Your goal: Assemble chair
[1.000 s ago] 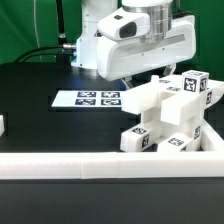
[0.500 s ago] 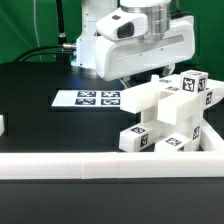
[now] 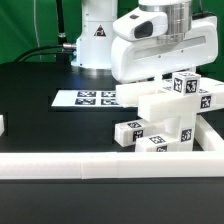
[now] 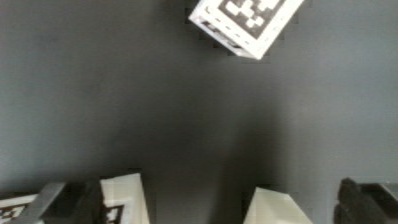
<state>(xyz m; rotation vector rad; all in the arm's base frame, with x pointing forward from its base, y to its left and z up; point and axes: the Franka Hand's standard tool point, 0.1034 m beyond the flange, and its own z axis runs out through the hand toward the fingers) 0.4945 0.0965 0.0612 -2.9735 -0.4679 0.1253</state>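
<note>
As our fingers [image 4: 192, 200] hang spread over white parts, the chair [image 3: 170, 115] crowds the rail [image 3: 70, 167].

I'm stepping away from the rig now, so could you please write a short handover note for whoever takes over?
Gripper: jaws open, holding nothing, hanging over white chair parts.
Chair parts: white tagged pieces are clustered at the exterior view's right, against the border rail. Some look joined or stacked, but the joints cannot be confirmed. Several tagged parts show in the wrist view.
Marker board: flat on the table behind them.
Done: partial build at most.
Left: finish the chair.
</note>
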